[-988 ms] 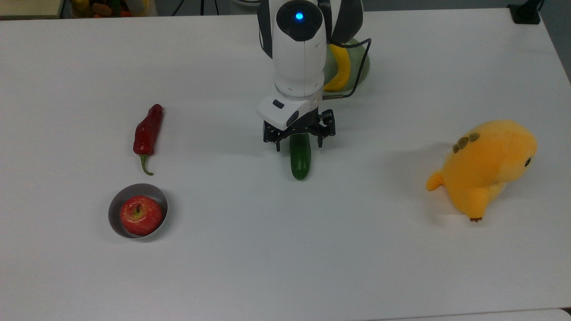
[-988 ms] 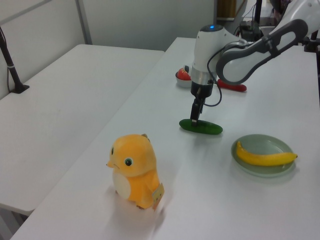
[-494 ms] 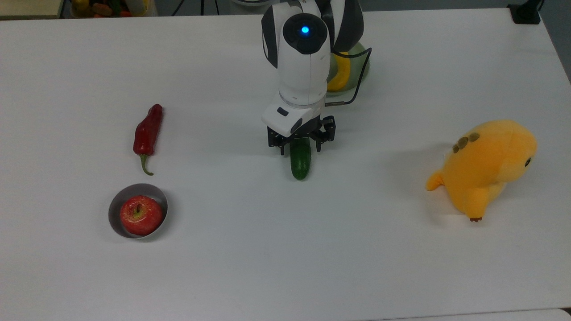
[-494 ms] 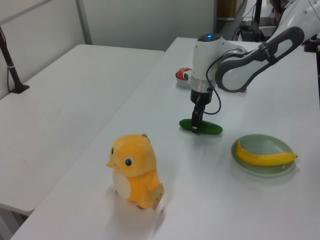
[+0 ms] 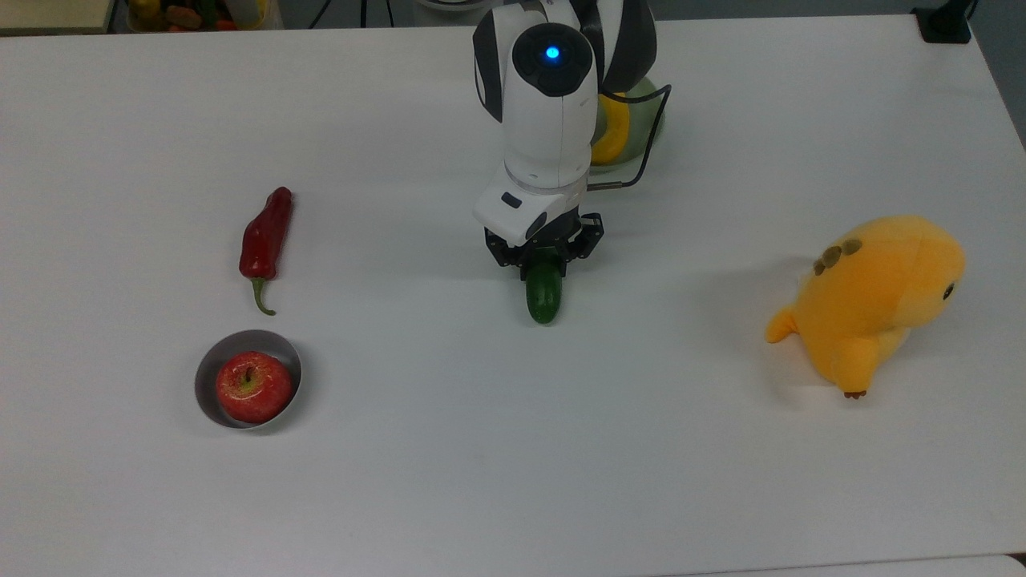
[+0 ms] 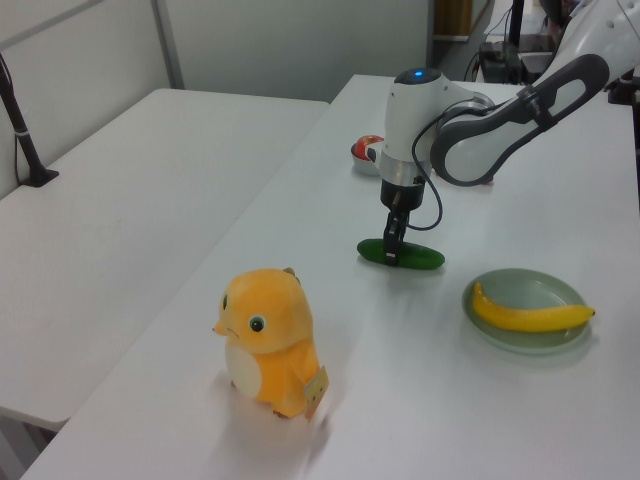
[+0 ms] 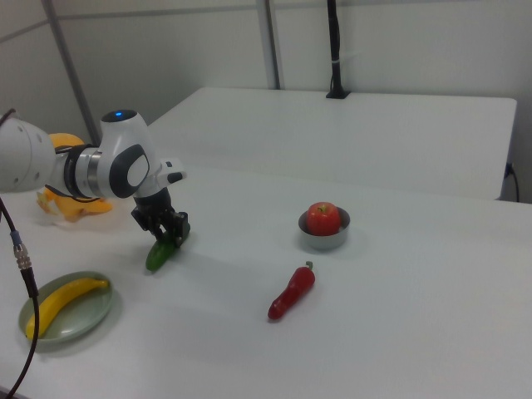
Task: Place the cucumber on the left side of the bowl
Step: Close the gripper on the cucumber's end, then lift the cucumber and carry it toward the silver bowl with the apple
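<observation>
The dark green cucumber (image 5: 543,300) lies on the white table near the middle, its far end under my gripper (image 5: 545,260). The fingers stand close against both sides of the cucumber, shut on it at table level. In the left view the gripper (image 6: 393,255) comes straight down on the cucumber (image 6: 415,257) a little left of its middle. In the right view the gripper (image 7: 169,237) stands over the cucumber (image 7: 158,256). The small grey bowl (image 5: 207,365) holds a red apple (image 5: 254,387) at the top view's lower left, far from the gripper.
A red chili pepper (image 5: 266,236) lies just beyond the bowl in the top view. Behind the arm a pale green dish (image 5: 651,120) carries a banana (image 5: 613,132). An orange plush toy (image 5: 874,300) sits at the top view's right.
The fingers have drawn in from wide apart to tight against the cucumber. The wrist has shifted slightly towards the top view's right and lower. The cucumber stays on the table.
</observation>
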Controlling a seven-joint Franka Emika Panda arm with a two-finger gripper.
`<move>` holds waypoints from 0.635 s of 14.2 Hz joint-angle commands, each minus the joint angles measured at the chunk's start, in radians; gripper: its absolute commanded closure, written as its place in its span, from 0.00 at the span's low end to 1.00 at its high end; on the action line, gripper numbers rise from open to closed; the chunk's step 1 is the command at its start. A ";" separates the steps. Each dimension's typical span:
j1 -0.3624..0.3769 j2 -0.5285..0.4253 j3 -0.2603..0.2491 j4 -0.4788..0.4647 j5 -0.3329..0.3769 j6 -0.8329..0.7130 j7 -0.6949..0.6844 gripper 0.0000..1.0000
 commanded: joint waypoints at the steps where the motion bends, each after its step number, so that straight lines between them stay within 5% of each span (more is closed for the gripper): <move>1: -0.007 -0.035 0.001 -0.005 -0.020 0.010 0.020 0.83; 9: -0.114 -0.044 -0.006 0.084 -0.006 0.002 -0.113 0.82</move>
